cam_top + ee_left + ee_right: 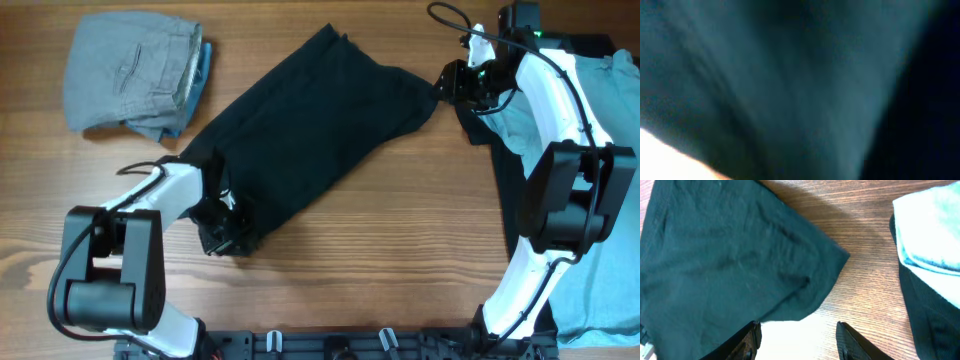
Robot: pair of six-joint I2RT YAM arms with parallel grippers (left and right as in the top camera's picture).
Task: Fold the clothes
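A black garment lies spread diagonally across the wooden table. My left gripper is at its lower left corner, where the cloth bunches around it. Dark blurred cloth fills the left wrist view and hides the fingers, so it seems shut on the cloth. My right gripper is open and empty at the garment's upper right corner. In the right wrist view its fingers straddle bare wood, just below the garment's edge.
A folded grey garment lies on a blue one at the back left. A pile of light blue and dark clothes lies along the right edge, and it also shows in the right wrist view.
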